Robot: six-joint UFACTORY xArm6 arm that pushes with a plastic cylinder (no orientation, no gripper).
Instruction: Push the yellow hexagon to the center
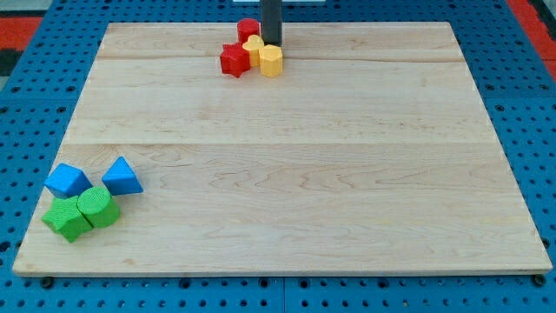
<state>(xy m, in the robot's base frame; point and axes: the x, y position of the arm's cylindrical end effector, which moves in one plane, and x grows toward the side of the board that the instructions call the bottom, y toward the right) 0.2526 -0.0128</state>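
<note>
The yellow hexagon (271, 61) sits near the top edge of the wooden board (287, 165), at the right of a tight cluster. Touching it on the left is another yellow block (254, 47), shape unclear. A red star-like block (234, 60) lies at the cluster's left. A red block (248, 29) sits at the cluster's top. My tip (272, 43) comes down from the view's top and stands just above the yellow hexagon, beside the red block.
At the view's bottom left sit two blue blocks (67, 180) (122, 177) and two green blocks (98, 208) (67, 219), close together. A blue pegboard (35, 104) surrounds the board.
</note>
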